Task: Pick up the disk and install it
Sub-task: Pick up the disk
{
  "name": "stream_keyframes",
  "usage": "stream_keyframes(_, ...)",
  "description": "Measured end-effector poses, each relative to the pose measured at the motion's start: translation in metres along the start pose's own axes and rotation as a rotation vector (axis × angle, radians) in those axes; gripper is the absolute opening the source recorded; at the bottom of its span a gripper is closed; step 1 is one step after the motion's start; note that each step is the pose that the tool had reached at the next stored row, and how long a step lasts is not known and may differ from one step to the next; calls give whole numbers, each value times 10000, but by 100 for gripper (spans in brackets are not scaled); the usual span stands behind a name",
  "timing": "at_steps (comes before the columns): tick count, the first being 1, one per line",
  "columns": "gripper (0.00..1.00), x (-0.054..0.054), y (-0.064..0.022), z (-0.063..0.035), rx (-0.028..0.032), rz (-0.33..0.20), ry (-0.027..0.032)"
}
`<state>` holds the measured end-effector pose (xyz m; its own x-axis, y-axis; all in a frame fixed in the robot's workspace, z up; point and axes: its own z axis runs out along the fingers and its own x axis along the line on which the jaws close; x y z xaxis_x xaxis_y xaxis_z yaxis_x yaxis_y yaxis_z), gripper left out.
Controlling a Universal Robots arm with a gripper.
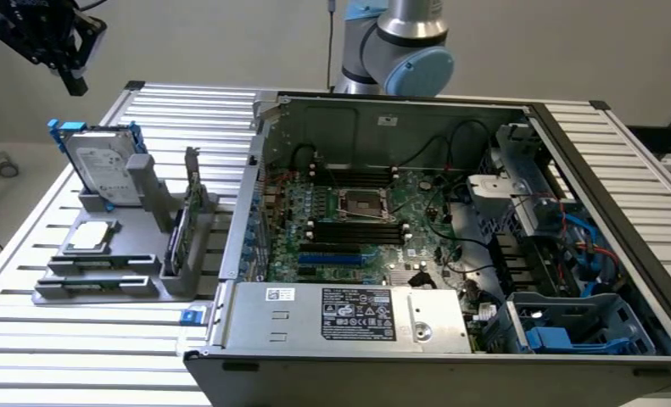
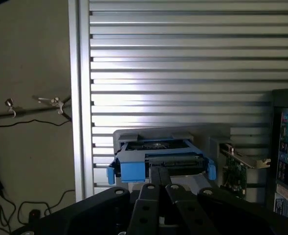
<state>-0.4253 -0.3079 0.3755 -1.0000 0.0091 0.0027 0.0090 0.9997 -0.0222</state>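
Observation:
The disk (image 1: 101, 164) is a silver hard drive with a white label and blue rails. It stands upright in a grey holder (image 1: 97, 284) on the exterior view's left. My gripper (image 1: 73, 83) hangs in the air well above it, slightly further toward that left, touching nothing. In the wrist view the disk (image 2: 156, 147) lies straight beneath my gripper (image 2: 159, 172), whose two dark fingers are pressed together, shut and holding nothing.
An open computer case (image 1: 449, 229) with its motherboard exposed fills the middle and right, with a blue drive bay (image 1: 573, 326) at its near right corner. A green circuit card (image 1: 182, 229) and a small silver chip (image 1: 92, 237) share the holder. All rest on a slatted aluminium table (image 1: 41, 348).

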Motion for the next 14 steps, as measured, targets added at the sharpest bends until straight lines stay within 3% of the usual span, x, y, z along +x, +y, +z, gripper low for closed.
stream_keyframes(10,11,3,0,2,-1,-3,-2)
stream_keyframes(14,11,35,1,21,0,-281,-8)
